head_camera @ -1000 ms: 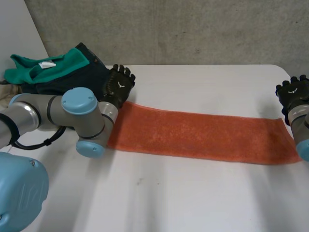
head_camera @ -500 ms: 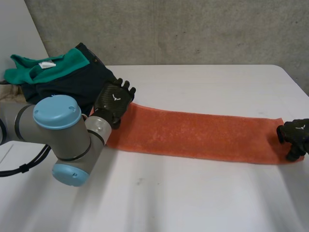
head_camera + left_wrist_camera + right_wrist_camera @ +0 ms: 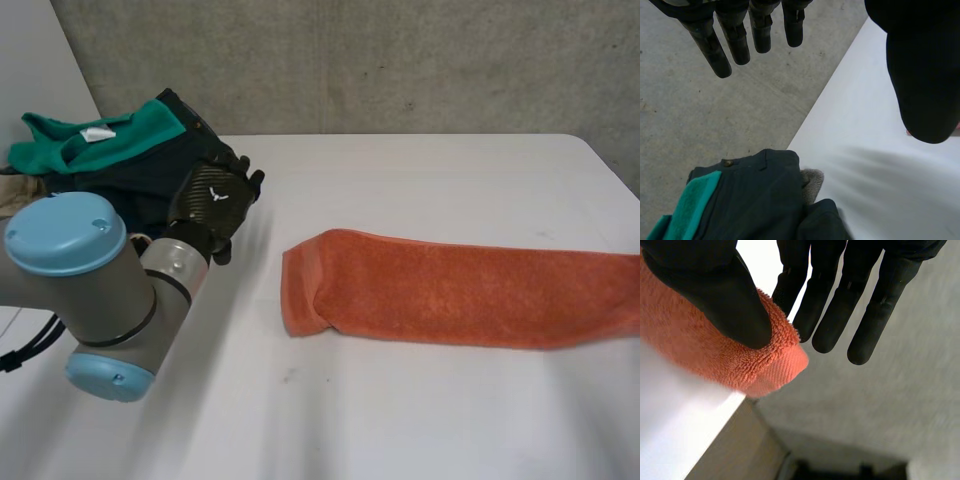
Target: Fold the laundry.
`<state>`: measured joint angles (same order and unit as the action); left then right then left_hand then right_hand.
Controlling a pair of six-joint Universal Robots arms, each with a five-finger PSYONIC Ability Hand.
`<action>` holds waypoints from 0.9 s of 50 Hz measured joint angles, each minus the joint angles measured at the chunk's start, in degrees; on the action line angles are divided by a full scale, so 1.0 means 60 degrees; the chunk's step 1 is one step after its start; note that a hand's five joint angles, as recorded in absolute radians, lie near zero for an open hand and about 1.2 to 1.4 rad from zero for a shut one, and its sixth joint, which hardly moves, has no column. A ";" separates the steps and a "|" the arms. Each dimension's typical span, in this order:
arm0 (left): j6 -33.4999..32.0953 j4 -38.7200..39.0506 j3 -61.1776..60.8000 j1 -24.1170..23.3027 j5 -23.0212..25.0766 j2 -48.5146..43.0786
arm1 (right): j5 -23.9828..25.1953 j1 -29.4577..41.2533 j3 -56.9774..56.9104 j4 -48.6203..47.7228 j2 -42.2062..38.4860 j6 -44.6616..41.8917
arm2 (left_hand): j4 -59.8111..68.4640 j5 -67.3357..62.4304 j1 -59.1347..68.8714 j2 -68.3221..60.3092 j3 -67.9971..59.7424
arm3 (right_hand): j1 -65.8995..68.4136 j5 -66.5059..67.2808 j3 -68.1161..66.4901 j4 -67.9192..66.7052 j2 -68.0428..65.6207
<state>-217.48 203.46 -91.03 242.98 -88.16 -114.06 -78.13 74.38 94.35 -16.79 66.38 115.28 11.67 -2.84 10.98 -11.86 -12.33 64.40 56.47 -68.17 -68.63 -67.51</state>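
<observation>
Okay so the orange towel point(image 3: 460, 295) has slid a good way toward my right side since a second ago. Its near end used to sit right under my left hand point(image 3: 212, 200), and now that end lies well apart from it, a bit rolled over on itself in the middle of the table point(image 3: 400, 420). My left hand has let go and hangs over the table next to the pile of dark and green clothes point(image 3: 130, 160). In its wrist view the fingers point(image 3: 735, 40) are straight and spread, with the thumb off to one side and nothing between them. My right hand point(image 3: 832, 305) is the one that dragged it. It has the far corner of the towel pinched, thumb point(image 3: 715, 290) pressed down on the terry and fingers behind it, and that corner pokes out just past the table edge. I'd say this wasn't a fold at all, just a tug with only one end held, so the towel isn't laid out flat for me any more. I probably need to pull it back onto the table and flatten that curled end before I try the fold.
</observation>
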 measured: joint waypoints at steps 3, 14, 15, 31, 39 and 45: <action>0.0042 0.0000 -0.0141 0.0044 0.0000 0.0164 | 0.0045 0.1109 0.0020 -0.0579 0.0229 -0.0061 | 0.0000 0.0000 0.0000 0.0000 -0.0002 | 0.0000 0.0002 -0.0001 -0.0002 0.0000; 0.0087 0.0001 -0.0907 0.0174 -0.0011 0.0955 | 0.1908 0.6768 -0.0017 -0.2699 -0.0114 -0.0256 | 0.0000 0.0001 0.0000 0.0000 -0.0002 | 0.0000 0.0003 -0.0002 -0.0004 0.0000; 0.0088 0.0002 -0.0945 0.0177 -0.0011 0.0984 | 0.1984 0.6934 -0.0039 -0.2717 -0.0200 -0.0282 | 0.0000 0.0001 0.0000 0.0000 -0.0002 | 0.0000 0.0003 -0.0002 -0.0004 0.0000; 0.0086 0.0068 -0.1081 0.0072 -0.0014 0.1082 | 0.0635 0.8808 -0.0385 -0.2274 -0.1482 0.0872 | 0.0000 -0.0005 0.0000 0.0000 -0.0002 | -0.8612 -0.8951 0.9350 0.9393 0.9233; 0.0176 0.0148 -0.0509 -0.0517 -0.0013 0.0994 | 0.0200 0.7349 0.0622 -0.1375 0.0398 0.5411 | 0.0000 0.0001 0.0000 0.0000 -0.0002 | -0.8612 -0.8951 0.9350 0.9400 0.9233; 0.0316 0.0152 0.0051 -0.1236 -0.0040 0.0420 | 0.0215 0.5924 0.1275 0.0047 0.0670 0.6262 | 0.0000 0.0001 0.0000 0.0000 -0.0002 | -0.8612 -0.8951 0.9350 0.9400 0.9233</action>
<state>-215.59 204.37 -90.73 235.56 -88.40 -111.54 -76.84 109.92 102.00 -16.50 70.40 152.86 11.67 -2.84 10.98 -11.86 -12.34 12.74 2.76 -12.07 -12.22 -12.11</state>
